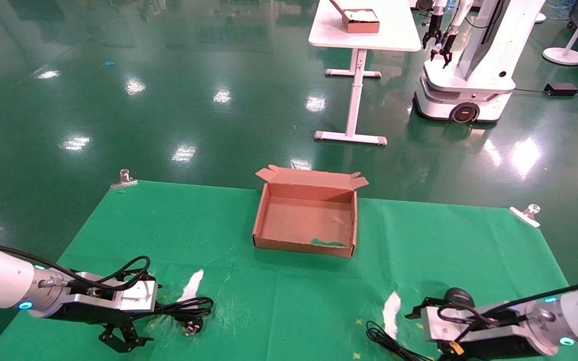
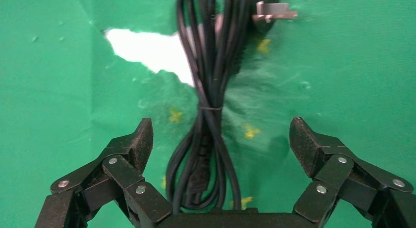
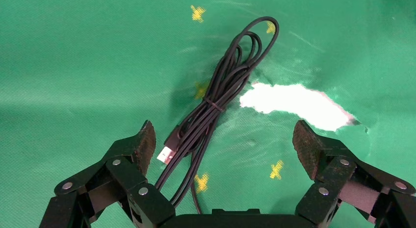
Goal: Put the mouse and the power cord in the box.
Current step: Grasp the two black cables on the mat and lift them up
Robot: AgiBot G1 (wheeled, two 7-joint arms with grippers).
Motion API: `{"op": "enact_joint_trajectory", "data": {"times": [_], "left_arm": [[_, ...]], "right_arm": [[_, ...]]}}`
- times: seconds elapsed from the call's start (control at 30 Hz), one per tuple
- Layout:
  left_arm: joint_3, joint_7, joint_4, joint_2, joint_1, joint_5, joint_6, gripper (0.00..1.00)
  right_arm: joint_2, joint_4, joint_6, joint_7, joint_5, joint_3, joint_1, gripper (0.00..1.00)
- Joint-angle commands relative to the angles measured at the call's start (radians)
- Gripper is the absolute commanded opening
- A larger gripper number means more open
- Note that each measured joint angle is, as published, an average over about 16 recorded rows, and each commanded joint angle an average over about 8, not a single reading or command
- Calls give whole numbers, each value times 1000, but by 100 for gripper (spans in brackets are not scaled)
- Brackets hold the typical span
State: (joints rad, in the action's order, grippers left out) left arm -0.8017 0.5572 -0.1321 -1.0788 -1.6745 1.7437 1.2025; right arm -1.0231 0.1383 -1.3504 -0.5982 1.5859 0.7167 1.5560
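Lying near left on green cloth (image 1: pixel 319 306), power cord (image 2: pixel 208 115) bundled in loops, tied at middle, plug (image 1: pixel 193 327) with metal pins at its right end. Left gripper (image 2: pixel 221 139) over cord, fingers (image 2: pixel 140 142) spread wide, 1 each side, not touching. Mouse (image 1: pixel 458 296) near right, partly hidden behind right arm; its thin cable (image 3: pixel 221 98) coiled just left. Right gripper (image 3: pixel 223 144) above that cable, fingers (image 3: pixel 306 144) spread apart. Box (image 1: pixel 269 213) sits open at far centre of cloth, flaps on far wall, nothing inside.
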Motion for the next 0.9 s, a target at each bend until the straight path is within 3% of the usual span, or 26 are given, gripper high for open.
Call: {"op": "enact_joint_trajectory", "data": {"times": [0.03, 0.13, 0.17, 0.2, 0.9], "left_arm": [[-3, 15, 17, -4, -4, 4, 1, 50], [-6, 22, 29, -7, -8, 10, 3, 13], [-7, 23, 31, -7, -9, 11, 3, 3], [-8, 24, 34, -8, -10, 13, 3, 0], [-2, 16, 15, -3, -4, 3, 4, 0]], "right_arm": [[-7, -22, -1, -19, 4, 3, 6, 1], [-12, -36, 0, -25, 7, 4, 12, 0], [-13, -40, 0, -26, 8, 5, 13, 0], [-14, -43, 1, -28, 9, 5, 14, 0], [-6, -20, -2, -20, 3, 2, 7, 0]]}}
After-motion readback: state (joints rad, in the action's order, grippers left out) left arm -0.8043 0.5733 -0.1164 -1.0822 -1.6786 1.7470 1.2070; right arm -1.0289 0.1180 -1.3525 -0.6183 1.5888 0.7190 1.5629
